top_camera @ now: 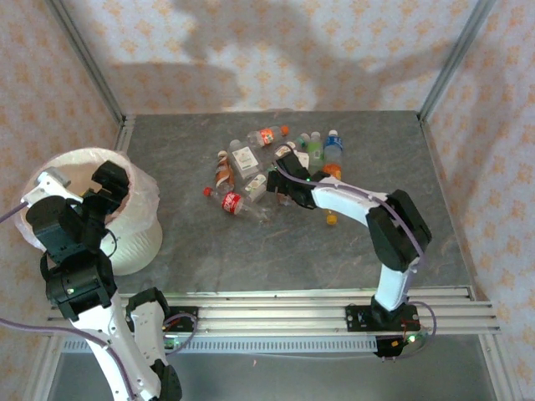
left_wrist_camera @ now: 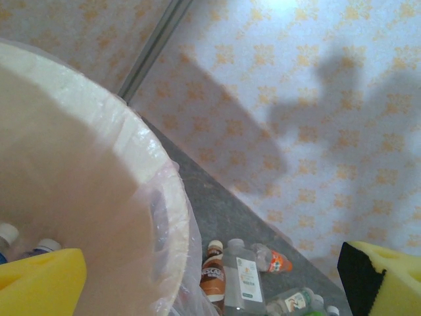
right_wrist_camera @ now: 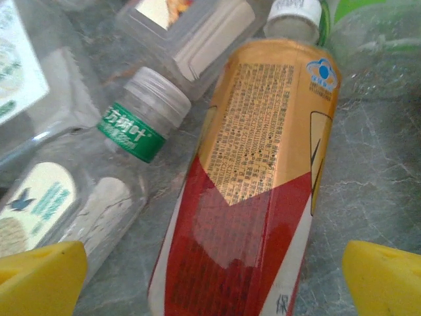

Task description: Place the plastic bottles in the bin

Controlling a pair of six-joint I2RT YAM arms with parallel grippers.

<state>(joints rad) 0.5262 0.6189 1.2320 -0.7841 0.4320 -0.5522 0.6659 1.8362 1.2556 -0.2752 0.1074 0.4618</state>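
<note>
about ten loose bottles (top_camera: 232, 202), one bin (top_camera: 138, 242).

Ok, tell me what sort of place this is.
Probably a staged robot test booth, not a home: patterned wall panels held in a metal frame, two arms bolted to a rail, plus a pile of bottles and a lined bin.

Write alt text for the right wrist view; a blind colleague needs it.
A bottle with an orange-and-red label lies on the table between the yellow pads of the open right end effector. Beside it lies a clear bottle with a green neck band.
</note>
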